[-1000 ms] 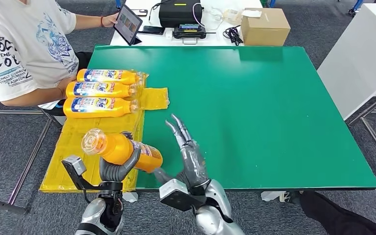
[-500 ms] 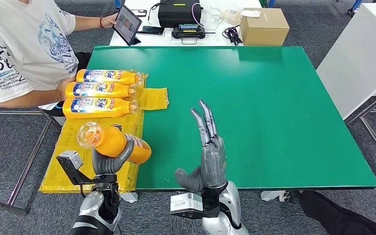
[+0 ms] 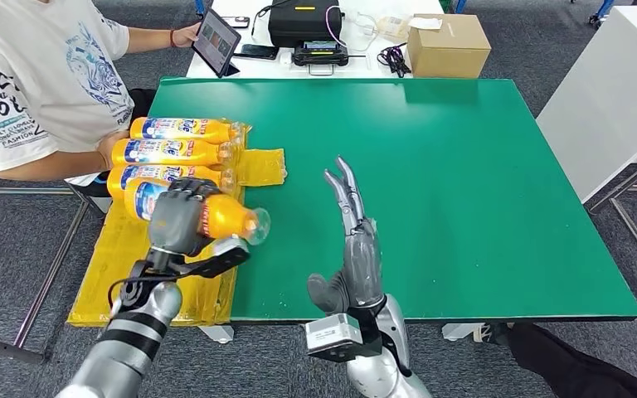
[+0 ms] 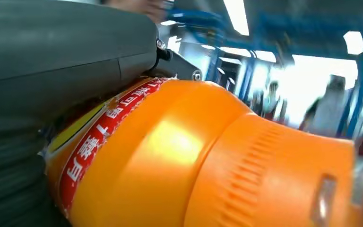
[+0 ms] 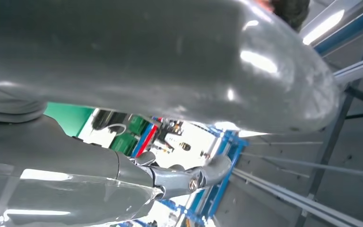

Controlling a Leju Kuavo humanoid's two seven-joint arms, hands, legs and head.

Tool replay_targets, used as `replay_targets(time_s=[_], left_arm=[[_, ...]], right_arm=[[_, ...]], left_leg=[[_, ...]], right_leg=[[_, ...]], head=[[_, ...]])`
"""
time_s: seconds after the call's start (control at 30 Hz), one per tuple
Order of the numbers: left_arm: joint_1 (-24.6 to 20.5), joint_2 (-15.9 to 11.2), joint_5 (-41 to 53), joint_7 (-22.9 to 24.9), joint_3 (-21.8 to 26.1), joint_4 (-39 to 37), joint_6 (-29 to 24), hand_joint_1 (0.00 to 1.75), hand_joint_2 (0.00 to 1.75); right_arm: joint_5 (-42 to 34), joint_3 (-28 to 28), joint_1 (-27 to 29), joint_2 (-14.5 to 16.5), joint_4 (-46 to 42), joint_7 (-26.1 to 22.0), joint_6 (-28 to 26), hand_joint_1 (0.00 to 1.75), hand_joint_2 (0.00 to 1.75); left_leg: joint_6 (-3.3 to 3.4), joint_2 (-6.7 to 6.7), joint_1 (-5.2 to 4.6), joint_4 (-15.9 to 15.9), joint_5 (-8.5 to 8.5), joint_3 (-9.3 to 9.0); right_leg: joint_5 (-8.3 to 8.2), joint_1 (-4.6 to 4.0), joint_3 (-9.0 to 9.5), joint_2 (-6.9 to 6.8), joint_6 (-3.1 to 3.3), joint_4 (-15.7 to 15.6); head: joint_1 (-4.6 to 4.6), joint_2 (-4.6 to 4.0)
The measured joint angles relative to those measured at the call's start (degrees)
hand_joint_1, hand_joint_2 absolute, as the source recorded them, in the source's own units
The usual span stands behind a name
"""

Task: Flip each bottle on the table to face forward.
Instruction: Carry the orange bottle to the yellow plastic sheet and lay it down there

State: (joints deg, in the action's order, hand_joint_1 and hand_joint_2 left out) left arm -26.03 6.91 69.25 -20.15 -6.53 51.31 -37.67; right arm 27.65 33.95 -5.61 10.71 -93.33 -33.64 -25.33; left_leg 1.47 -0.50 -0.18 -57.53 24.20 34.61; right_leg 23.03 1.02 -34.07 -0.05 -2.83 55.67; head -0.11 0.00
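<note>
Left hand: the left hand (image 3: 177, 220) is wrapped around the body of an orange detergent bottle (image 3: 216, 217); in the left wrist view the same orange detergent bottle (image 4: 208, 161) sits against the grey hand cover.
Held bottle: lies roughly level above the worktop's left edge, over the yellow sheet (image 3: 133, 249), its clear cap end pointing toward the worktop's middle and its blue label end toward the left edge.
Right hand: the right hand (image 3: 357, 249) is raised above the near edge of the worktop, fingers straight and slightly spread, thumb out to the side, holding nothing.
Other bottles: three orange bottles lie on their sides in a row at the left edge, the far bottle (image 3: 184, 129), the middle bottle (image 3: 170, 152) and the near bottle (image 3: 137, 175), caps toward the worktop's middle; the near one is partly hidden behind the left hand.
Worktop: the green worktop (image 3: 464, 207) carries the yellow sheet along its left edge and near left corner.
Person: a person in a white printed T-shirt (image 3: 33, 75) sits just off the far left corner, one hand at a tablet (image 3: 216, 40).
Beyond the far edge: a cardboard box (image 3: 448, 43) and a black case (image 3: 303, 21) stand on a white table.
</note>
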Motion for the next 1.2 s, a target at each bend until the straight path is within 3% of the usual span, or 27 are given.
replay_targets(time_s=[0.13,0.47,0.7,1.17,1.2], left_arm=[[-4.6,-2.8,9.0,4.3,-2.2,-8.0,5.1,1.75,1.75],[-7.3,-5.7,7.4,3.9,-3.4,-17.3,11.2,1.75,1.75],[-8.1,-6.1,1.5,1.5,-1.9,-19.8,15.8,1.75,1.75],[-9.0,-6.2,1.4,1.6,-1.4,-21.1,16.3,1.75,1.75],[-9.1,-6.2,1.4,1.9,-1.4,-21.2,16.7,1.69,1.75]], right_arm=[[-0.8,0.0,-0.3,0.0,0.0,-0.1,2.1,0.0,0.0],[-0.8,-0.2,-0.1,0.0,0.0,-0.3,3.9,0.0,0.0],[-1.0,-0.4,0.3,0.1,0.2,-0.7,5.0,0.0,0.0],[-1.1,-0.5,0.3,0.3,0.4,-0.7,5.3,0.0,0.0],[-1.0,-0.6,0.3,0.3,0.4,-0.7,5.5,0.0,0.0]], left_leg=[[0.0,0.06,0.0,0.0,0.0,0.0],[-0.01,0.04,0.0,0.0,0.01,0.05],[-0.01,0.01,0.0,0.0,0.0,0.02],[-0.01,0.01,0.01,0.0,0.0,0.0],[-0.01,0.01,0.01,0.0,0.0,0.0]], right_leg=[[-0.01,0.0,-0.01,0.02,0.0,0.0],[0.01,0.0,-0.05,0.02,0.0,0.0],[0.01,0.0,-0.01,0.01,0.0,0.0],[0.0,0.0,0.01,0.01,0.0,0.0],[0.0,0.0,0.02,0.01,0.0,0.0]], head=[[-0.01,0.0],[0.01,0.0],[0.01,0.0],[0.0,0.0],[0.0,0.0]])
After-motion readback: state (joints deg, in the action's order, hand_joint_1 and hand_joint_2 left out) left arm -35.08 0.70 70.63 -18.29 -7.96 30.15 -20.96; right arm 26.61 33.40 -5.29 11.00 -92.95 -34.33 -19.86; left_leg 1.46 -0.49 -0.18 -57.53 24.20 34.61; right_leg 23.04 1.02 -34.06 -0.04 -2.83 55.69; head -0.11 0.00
